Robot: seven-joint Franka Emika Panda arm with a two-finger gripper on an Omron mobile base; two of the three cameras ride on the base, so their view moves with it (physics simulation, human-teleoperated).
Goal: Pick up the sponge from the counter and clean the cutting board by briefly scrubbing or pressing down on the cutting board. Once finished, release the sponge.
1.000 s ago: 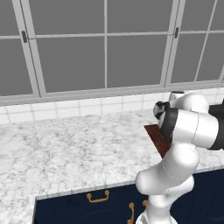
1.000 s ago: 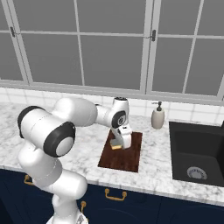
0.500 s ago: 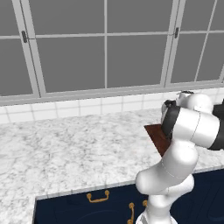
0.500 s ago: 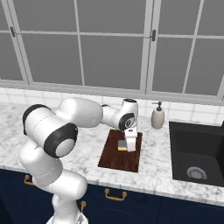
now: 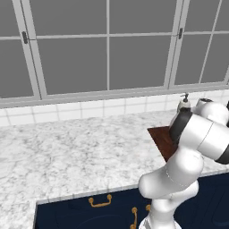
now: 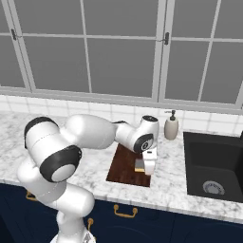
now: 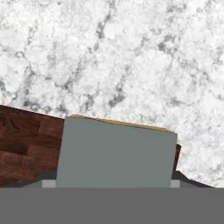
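My gripper (image 6: 148, 163) clamped on the sponge (image 7: 116, 152), sponge down at the right edge of the cutting board (image 6: 126, 166), marble counter (image 7: 131, 61) just beyond, soap dispenser (image 6: 171, 126) behind

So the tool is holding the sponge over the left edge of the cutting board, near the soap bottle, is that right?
Not quite: it is the right edge, not the left. In the right base view the tool holds the sponge at the cutting board's right edge, the side toward the sink. The soap bottle stands behind, by the wall.
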